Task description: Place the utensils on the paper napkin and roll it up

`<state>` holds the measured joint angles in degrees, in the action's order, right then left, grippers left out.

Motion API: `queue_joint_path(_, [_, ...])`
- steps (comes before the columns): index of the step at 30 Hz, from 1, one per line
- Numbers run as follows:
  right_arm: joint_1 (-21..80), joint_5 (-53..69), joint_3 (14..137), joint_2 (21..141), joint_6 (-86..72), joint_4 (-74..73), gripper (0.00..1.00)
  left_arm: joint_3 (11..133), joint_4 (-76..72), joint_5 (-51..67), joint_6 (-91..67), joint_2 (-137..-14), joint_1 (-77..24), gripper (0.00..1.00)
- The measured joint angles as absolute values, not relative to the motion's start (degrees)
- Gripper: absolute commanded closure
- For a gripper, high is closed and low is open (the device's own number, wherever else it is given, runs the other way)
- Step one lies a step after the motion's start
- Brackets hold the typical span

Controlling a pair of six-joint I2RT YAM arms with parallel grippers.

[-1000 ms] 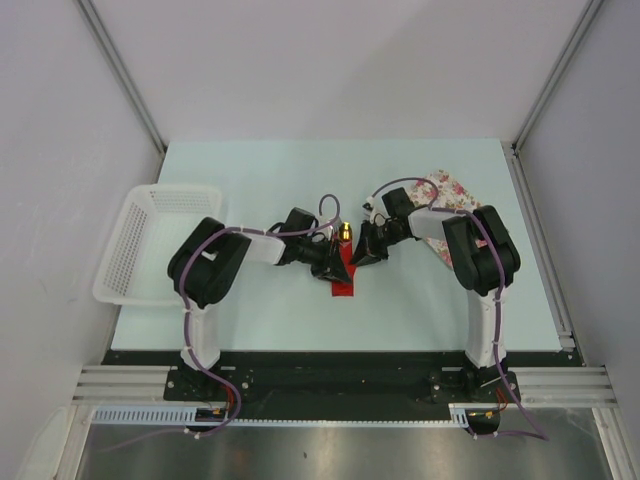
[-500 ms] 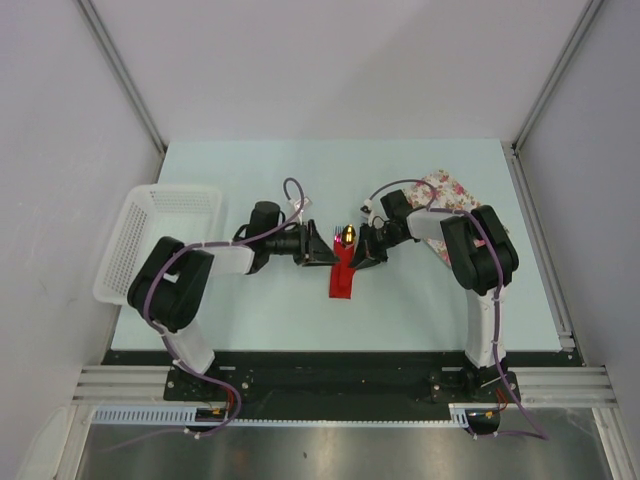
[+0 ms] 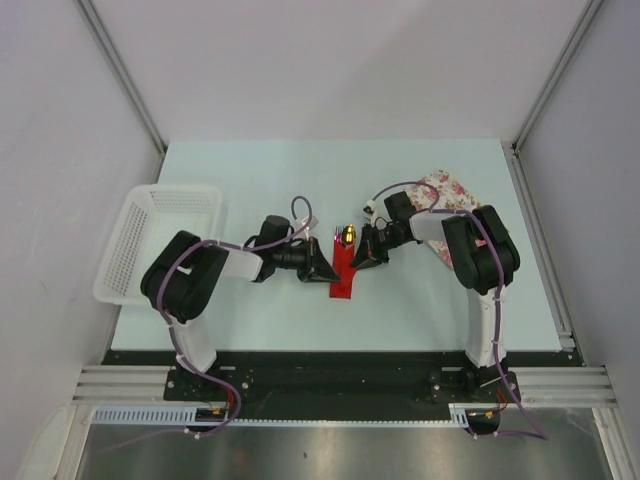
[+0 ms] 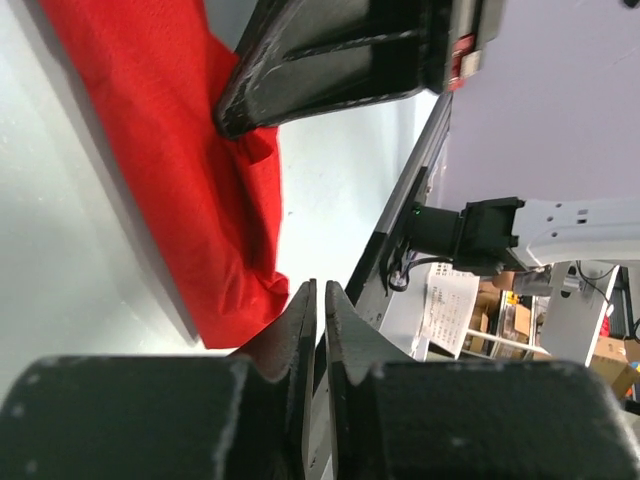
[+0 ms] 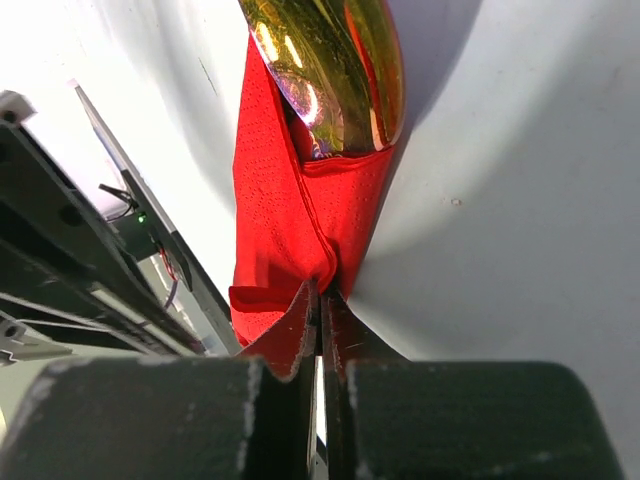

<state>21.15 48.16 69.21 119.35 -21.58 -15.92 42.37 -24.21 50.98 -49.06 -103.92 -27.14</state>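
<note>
The red paper napkin lies on the table as a narrow folded strip. The spoon's gold bowl and the fork's tines stick out of its far end, and the rest of the utensils is wrapped inside. In the right wrist view the napkin narrows into my right gripper, which is shut on its fold just below the gold bowl. My left gripper sits low by the napkin's left edge. Its jaws are shut to a thin slit with nothing between them. The right gripper's fingers press the paper opposite.
A white mesh basket stands at the table's left edge. A white floral cloth lies at the back right, behind the right arm. Both arms reach inward and meet at mid-table.
The left arm shifted a little to the left and rose slightly by the napkin's left side. Its jaws widened, then closed. The right gripper kept its hold and barely moved.
</note>
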Motion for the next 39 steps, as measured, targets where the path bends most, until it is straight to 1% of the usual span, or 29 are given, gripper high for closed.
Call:
queue_joint_path(7, [20.9,48.6,68.8,119.3,-21.7,-15.5,1.00,42.4,-23.6,50.7,-49.0,-107.2,-27.4,0.91])
queue_joint_path(14, [20.5,49.1,68.4,119.3,-22.0,-15.2,1.00,42.5,-23.7,50.0,-49.4,-107.7,-27.4,0.92])
queue_joint_path(24, [20.3,49.4,68.2,119.3,-22.0,-14.8,1.00,46.7,-16.6,47.7,-44.9,-108.6,-29.7,0.92])
queue_joint_path(27, [20.3,49.5,68.2,119.3,-22.0,-14.8,0.90,47.1,-15.2,47.7,-43.9,-109.5,-30.2,0.92])
queue_joint_path(28, [20.3,49.5,68.2,119.3,-22.0,-14.9,0.80,47.4,-14.7,47.6,-43.4,-109.9,-30.3,0.92])
queue_joint_path(30, [20.1,50.1,68.2,119.3,-22.2,-14.9,0.73,47.9,-13.9,47.8,-42.9,-110.5,-30.4,0.92])
queue_joint_path(31, [19.9,50.6,68.2,119.3,-22.3,-15.0,0.65,48.2,-13.3,47.9,-42.5,-110.6,-30.4,0.92])
queue_joint_path(34, [18.9,52.3,68.3,119.2,-22.7,-15.3,0.52,49.2,-11.5,48.0,-40.9,-110.7,-30.5,0.87])
queue_joint_path(39, [18.1,52.2,70.2,119.0,-22.4,-16.4,0.51,50.3,-9.9,48.4,-39.2,-111.0,-30.7,0.81])
